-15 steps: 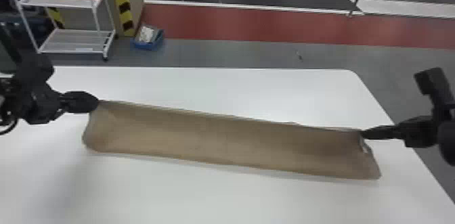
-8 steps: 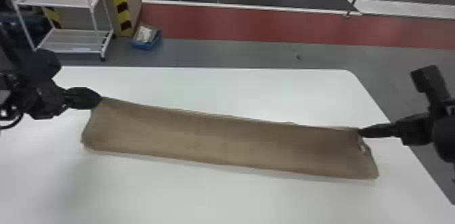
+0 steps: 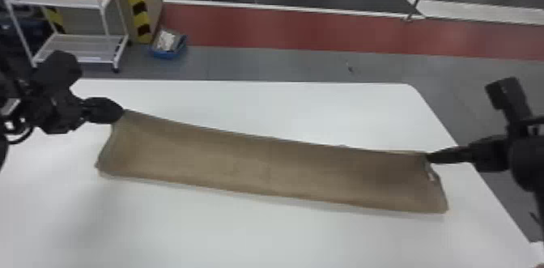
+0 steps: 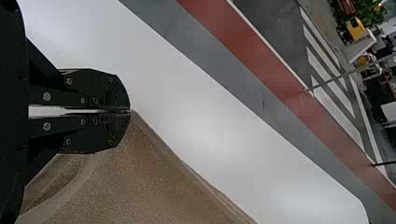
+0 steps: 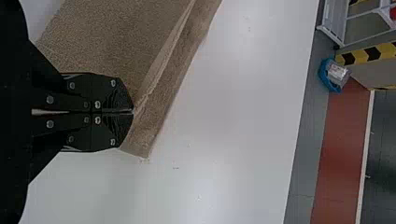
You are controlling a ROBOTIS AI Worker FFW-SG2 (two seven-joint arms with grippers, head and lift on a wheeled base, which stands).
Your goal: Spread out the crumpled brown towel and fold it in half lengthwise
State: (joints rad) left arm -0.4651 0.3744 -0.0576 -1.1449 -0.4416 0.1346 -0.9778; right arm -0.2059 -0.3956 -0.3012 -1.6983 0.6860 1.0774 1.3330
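In the head view, we have the long brown cloth towel (image 3: 275, 166) stretched as a strip over the smooth white table (image 3: 259, 101), with our black flat-fingered left gripper (image 3: 122, 111) at its far left corner and our black flat-fingered right gripper (image 3: 429, 157) at its far right end. In the left wrist view, our left gripper (image 4: 130, 111) is closed, its tips pinching the towel's corner. In the right wrist view, our right gripper (image 5: 133, 112) is also closed, tips nipping a towel edge, with a strip of brown cloth just beyond them.
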